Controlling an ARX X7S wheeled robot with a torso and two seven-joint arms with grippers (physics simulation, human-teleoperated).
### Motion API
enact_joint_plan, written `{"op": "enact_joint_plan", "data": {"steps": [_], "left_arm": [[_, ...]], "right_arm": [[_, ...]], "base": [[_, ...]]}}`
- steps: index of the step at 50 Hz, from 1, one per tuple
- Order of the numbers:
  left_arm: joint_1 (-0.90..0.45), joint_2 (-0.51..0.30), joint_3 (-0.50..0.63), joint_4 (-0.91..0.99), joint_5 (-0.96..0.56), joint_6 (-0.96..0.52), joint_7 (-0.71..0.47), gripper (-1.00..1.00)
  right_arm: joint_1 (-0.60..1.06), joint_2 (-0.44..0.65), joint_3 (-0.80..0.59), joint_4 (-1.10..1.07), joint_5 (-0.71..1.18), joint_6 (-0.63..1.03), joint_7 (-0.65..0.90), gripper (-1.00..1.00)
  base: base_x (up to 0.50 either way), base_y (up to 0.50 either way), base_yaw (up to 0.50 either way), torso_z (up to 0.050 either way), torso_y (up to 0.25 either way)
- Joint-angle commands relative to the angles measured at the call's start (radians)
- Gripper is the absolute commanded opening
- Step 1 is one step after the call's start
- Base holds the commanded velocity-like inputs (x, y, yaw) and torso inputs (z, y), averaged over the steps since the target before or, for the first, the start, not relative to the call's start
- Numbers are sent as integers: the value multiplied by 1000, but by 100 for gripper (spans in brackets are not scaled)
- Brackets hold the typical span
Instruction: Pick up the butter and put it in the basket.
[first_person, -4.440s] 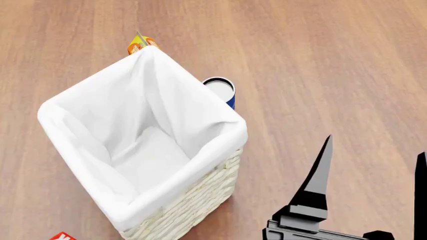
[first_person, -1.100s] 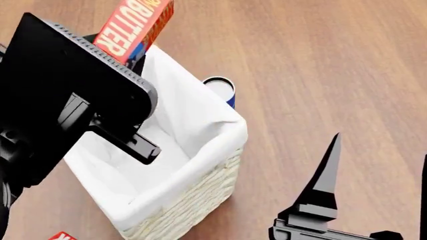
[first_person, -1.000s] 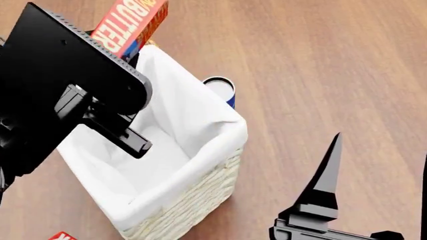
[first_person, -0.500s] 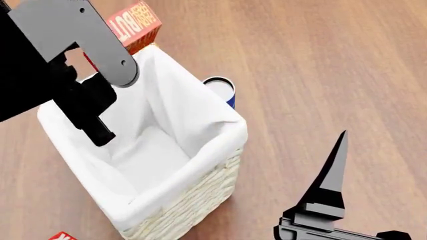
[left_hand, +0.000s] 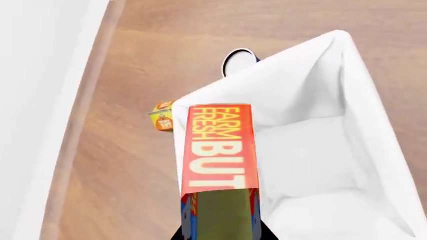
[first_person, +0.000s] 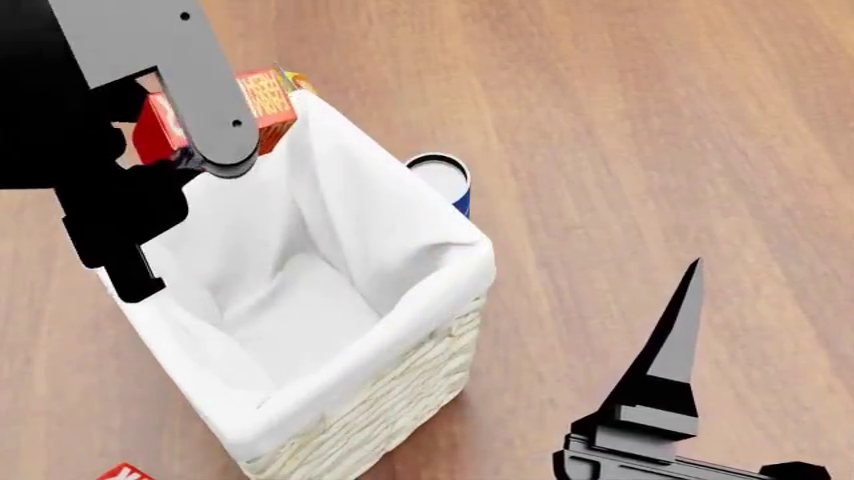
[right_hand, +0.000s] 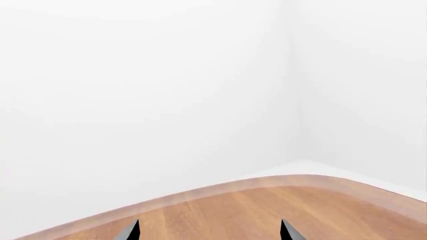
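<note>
Left claw (left_hand: 220, 222) grips the butter (left_hand: 220, 150) by one end, long axis projecting outward over the basket (first_person: 400, 300) rim at its far-left corner; liner cavity lies just inboard. Right claw (right_hand: 208, 231) stands parted, idle, well apart.

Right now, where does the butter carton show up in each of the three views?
Head view: the butter sits at upper left, held by the left arm at the far corner of the basket, partly hidden by the arm.
Left wrist view: it fills the lower centre, lettered face showing, over the basket's white liner.
Right wrist view: not in it; only wall, tabletop and the gripper's fingertips.
Shared landmark: the blue can beside the basket, also seen from the left wrist.
</note>
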Motion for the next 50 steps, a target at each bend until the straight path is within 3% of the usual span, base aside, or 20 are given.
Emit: {"op": "enact_joint_plan", "data": {"steps": [1, 14, 22, 50], "left_arm": [[-67, 35, 106, -86, 75, 19, 126, -100], [-73, 118, 223, -264, 165, 103, 225, -100], [-31, 174, 205, -397, 169, 127, 233, -100], [115, 234, 266, -581, 218, 206, 251, -100]], "right_arm": [[-8, 4, 13, 5, 10, -14, 0, 100], [-16, 11, 34, 6, 30, -25, 5, 100], [-18, 5, 27, 24, 25, -39, -2, 100], [-13, -9, -8, 73, 4, -59, -20, 100]], "base": [[0, 0, 0, 0, 0], [0, 0, 0, 0, 2], [0, 0, 0, 1, 1], [0, 0, 0, 0, 1]]}}
